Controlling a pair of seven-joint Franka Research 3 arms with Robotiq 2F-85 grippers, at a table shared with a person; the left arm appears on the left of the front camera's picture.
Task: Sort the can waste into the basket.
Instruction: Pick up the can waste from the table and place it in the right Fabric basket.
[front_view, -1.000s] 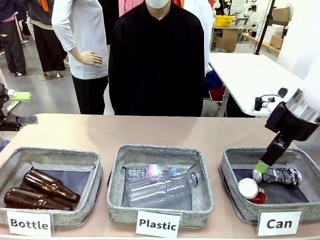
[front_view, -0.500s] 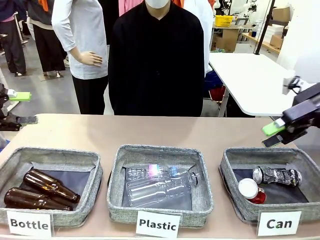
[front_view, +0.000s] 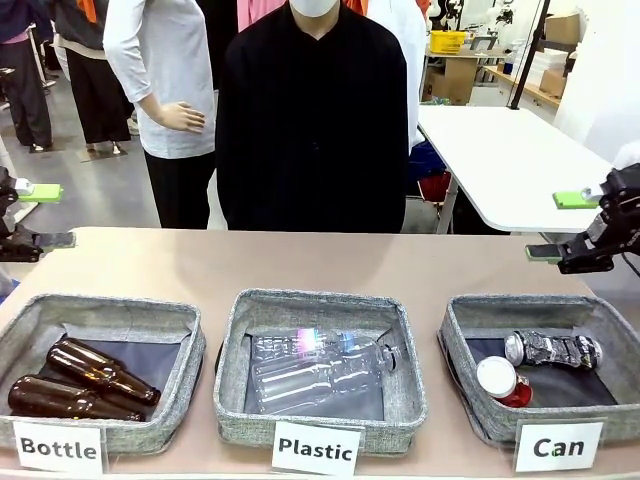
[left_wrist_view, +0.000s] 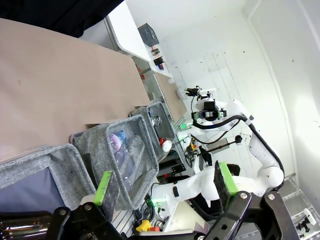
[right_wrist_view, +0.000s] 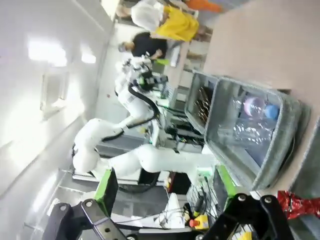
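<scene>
Two small metal cans lie in the square grey woven-fabric basket signed "Can" (front_view: 468, 330): one black-and-silver patterned can (front_view: 553, 350) on its side, one crushed red can (front_view: 503, 382) just beside it; two brown glass bottles (front_view: 85, 383) and two clear plastic bottles (front_view: 320, 368) fill the neighbouring baskets (one kind each); the right claw (front_view: 567, 226) hangs released above the worktop's (front_view: 300, 262) right edge; the left claw (front_view: 42, 215) gapes at the left edge.

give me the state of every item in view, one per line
patterned can: lying on its side in the Can basket
red can: crushed, in the same basket
left gripper: open, empty
right gripper: open, empty
plastic bottles: lying in Plastic basket
brown bottles: lying in Bottle basket
</scene>
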